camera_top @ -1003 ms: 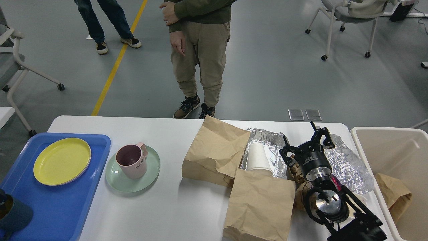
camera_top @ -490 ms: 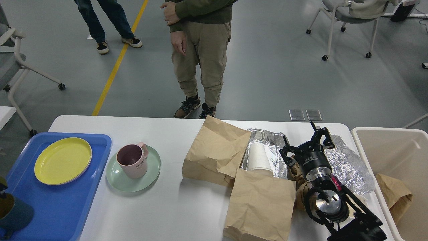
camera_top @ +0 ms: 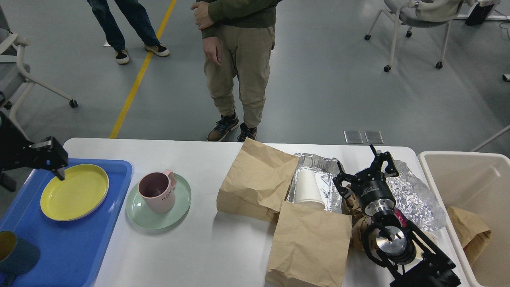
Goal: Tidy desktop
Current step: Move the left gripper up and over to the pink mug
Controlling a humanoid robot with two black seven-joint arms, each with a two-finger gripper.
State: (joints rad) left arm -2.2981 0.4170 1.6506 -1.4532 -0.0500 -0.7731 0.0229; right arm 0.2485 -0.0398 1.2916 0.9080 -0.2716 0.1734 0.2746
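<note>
Since half a second ago, the left gripper (camera_top: 55, 161) has come into view above the yellow plate (camera_top: 74, 191); its fingers are spread. The right gripper (camera_top: 365, 169) is spread, empty, over foil (camera_top: 414, 197). The desktop (camera_top: 207, 247) lies beneath both.

two paper bags (camera_top: 259, 179), two plates (camera_top: 74, 192), three cups (camera_top: 156, 192)

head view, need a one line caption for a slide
Right gripper open over foil trays and paper bags on the white desktop; left gripper above the yellow plate.
</note>
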